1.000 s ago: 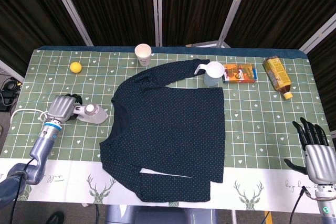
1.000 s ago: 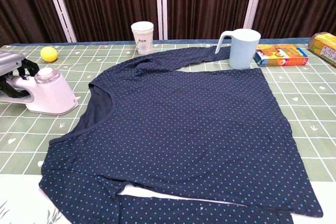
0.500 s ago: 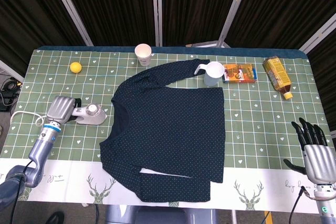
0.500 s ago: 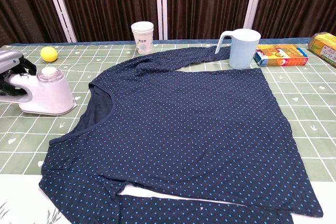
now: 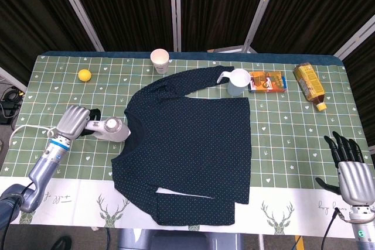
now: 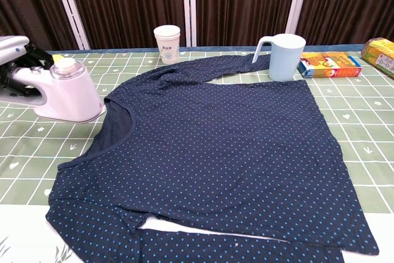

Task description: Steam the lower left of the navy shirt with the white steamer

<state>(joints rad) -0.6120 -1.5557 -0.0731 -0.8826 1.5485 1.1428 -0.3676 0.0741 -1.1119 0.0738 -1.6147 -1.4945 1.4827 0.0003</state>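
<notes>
the navy shirt point(image 5: 187, 144) lies flat on the counter point(image 5: 293, 121), collar toward the robot's left, 1 sleeve stretched toward the far edge and the other folded along the near edge. the left hand point(image 5: 75, 123) grips the handle of the white steamer point(image 5: 111, 129), which is just beside the shirt's collar edge; in the chest view the steamer point(image 6: 64, 93) is close to the neckline, held just above the green cloth. its cord point(image 5: 26, 127) trails off toward the counter's left edge. the right hand point(image 5: 350, 168) hovers near the right front corner of the counter, fingers spread apart and holding nothing, well apart from the shirt.

a paper cup point(image 5: 159, 61) stands at the far edge near the upper sleeve. a pale blue mug point(image 5: 237, 81) stands at the end of that sleeve, touching or just beside the cuff. a flat orange box point(image 5: 268, 81) lies just beside the mug, and a bottle point(image 5: 309, 85) of amber liquid lies on its side further right. a yellow ball point(image 5: 85, 75) sits near the far left corner.
</notes>
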